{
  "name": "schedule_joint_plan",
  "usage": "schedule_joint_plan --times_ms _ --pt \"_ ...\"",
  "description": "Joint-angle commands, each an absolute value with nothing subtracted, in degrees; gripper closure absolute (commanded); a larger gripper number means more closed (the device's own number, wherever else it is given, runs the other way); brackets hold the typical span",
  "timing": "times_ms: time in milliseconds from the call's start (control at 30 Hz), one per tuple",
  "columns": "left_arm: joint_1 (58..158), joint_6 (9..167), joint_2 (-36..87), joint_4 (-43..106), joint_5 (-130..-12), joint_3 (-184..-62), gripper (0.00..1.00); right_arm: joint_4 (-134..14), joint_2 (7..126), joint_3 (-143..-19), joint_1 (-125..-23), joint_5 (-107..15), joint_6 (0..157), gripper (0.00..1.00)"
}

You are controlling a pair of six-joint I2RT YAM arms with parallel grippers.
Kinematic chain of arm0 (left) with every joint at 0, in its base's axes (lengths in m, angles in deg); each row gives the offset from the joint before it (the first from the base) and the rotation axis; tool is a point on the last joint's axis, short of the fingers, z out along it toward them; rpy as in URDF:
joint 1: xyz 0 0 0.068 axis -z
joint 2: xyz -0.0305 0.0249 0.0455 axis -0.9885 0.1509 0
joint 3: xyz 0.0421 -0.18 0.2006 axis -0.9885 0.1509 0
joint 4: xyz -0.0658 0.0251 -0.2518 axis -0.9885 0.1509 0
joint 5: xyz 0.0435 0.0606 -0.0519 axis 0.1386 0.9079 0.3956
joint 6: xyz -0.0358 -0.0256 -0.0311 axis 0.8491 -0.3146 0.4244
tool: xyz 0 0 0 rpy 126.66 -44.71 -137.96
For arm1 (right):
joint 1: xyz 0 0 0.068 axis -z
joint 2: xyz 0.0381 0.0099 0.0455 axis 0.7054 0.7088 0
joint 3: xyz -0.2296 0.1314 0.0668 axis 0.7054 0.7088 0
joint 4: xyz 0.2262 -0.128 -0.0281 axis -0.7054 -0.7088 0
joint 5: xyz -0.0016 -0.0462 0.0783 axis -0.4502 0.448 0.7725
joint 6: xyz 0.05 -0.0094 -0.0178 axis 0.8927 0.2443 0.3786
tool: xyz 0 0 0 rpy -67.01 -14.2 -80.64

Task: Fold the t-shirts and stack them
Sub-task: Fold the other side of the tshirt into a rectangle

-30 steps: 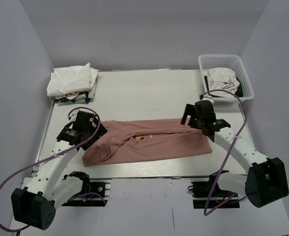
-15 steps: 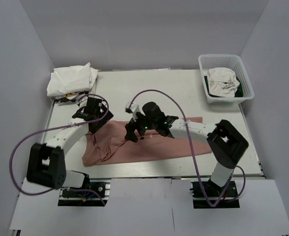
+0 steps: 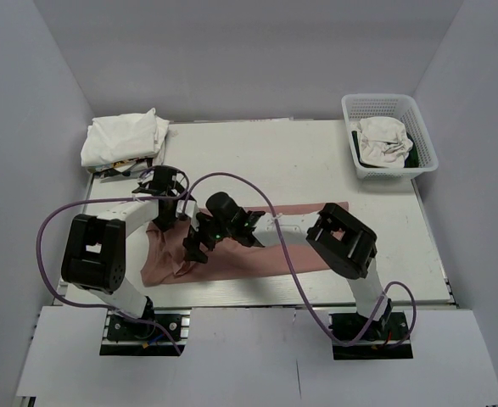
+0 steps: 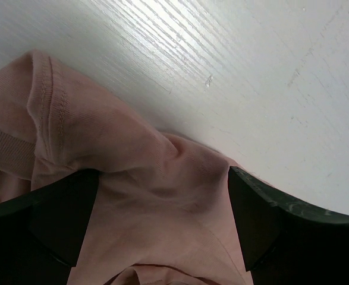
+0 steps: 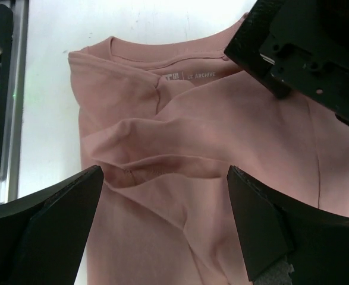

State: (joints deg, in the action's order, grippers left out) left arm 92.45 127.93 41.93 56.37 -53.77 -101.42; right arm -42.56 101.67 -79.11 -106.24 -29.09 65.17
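Note:
The dusty-pink t-shirt lies folded lengthwise in a long band across the near half of the table. My left gripper is open over its back left edge, with pink cloth between the spread fingers. My right gripper is open low over the shirt's left end, above a crease near the collar and neck label; its fingers stand wide apart. Folded white t-shirts are stacked at the back left. Another white t-shirt lies crumpled in the basket.
The white mesh basket stands at the back right corner. The right arm stretches across the shirt from the right. The left gripper's body shows close by in the right wrist view. Grey walls enclose the white table.
The right arm has swung far left along the shirt, from its right end to its left end. The left gripper has moved up to the shirt's back left edge.

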Motion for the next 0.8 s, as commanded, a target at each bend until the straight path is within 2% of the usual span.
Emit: schedule_joint_plan --times_ms 0,167,200,333,467,567,700,767 --pt "91.3 127.9 42.2 58.3 -51.2 -99.8 0.00 -39.9 103.2 -83.9 -106.6 -29.1 62.6 0.10" --pt "90.8 126.8 42.2 58.8 -49.6 -99.2 0.00 -45.9 106.4 -89.9 -106.1 -26.0 62.4 0.10" --pt "90.8 126.8 42.2 58.8 -49.6 -99.2 0.00 -51.3 106.1 -89.7 -106.1 -26.1 60.4 0.10" --pt "90.8 126.3 42.2 58.3 -49.7 -99.2 0.00 -57.2 104.3 -86.6 -106.1 -23.2 60.2 0.10" --pt "90.8 125.7 41.0 58.3 -49.7 -99.8 0.00 -56.9 103.3 -80.9 -106.1 -20.0 61.1 0.10" --pt "90.8 125.7 40.4 57.7 -49.7 -99.3 0.00 -62.0 103.6 -81.3 -106.5 -19.8 57.9 0.10" --pt "90.8 125.7 39.9 57.7 -48.4 -99.3 0.00 -63.4 96.8 -73.8 -106.6 -23.2 59.0 0.10" --pt "90.8 125.7 40.4 57.7 -48.4 -99.3 0.00 -58.5 91.4 -70.3 -106.6 -23.3 62.1 0.10"
